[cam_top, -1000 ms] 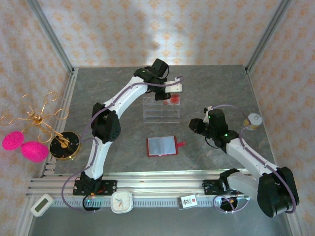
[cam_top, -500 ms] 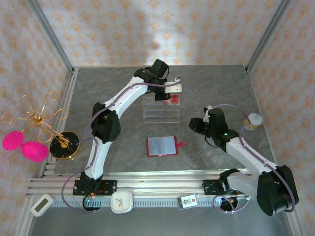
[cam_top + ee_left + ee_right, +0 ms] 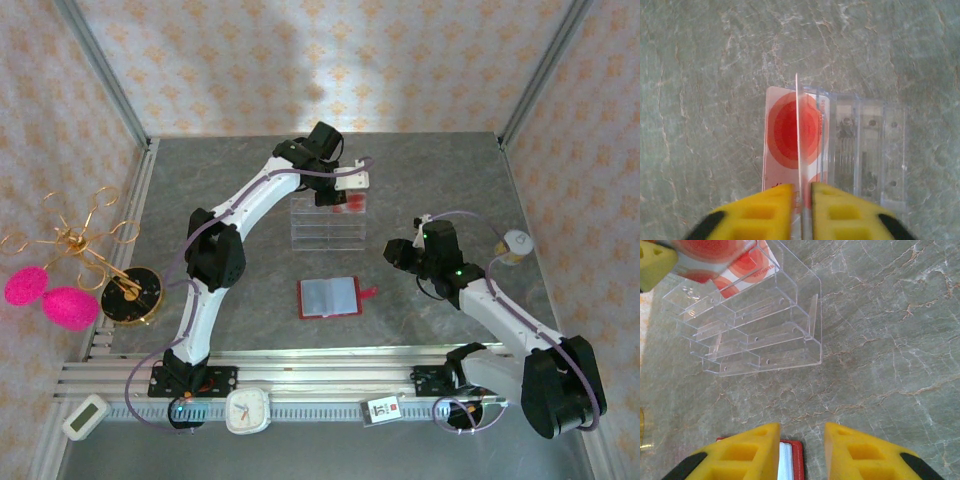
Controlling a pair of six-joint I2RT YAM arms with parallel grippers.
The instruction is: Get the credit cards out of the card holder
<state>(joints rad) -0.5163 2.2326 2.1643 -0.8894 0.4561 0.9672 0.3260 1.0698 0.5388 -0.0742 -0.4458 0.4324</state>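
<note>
Top view: bright, even, diffuse light from overhead. Soft grey shadow patch on back wall [image 3: 312, 92]. Only faint, soft-edged shadows on tabletop [image 3: 420, 170]. No harsh glare.
Left wrist view: tabletop veins sharp. Left claw [image 3: 802, 187] blurred at bottom edge, too near for focus.
Right wrist view: right claw [image 3: 802, 432] soft-focus. Bright glints along edges of clear rack [image 3: 765, 325]. Top-left corner blurred.

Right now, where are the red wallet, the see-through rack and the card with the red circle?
red wallet [image 3: 328, 297]: top view, its clear inside sleeves.
see-through rack [image 3: 771, 335]: right wrist view, a middle step.
red-circle card [image 3: 782, 131]: left wrist view, the red circle.
</note>
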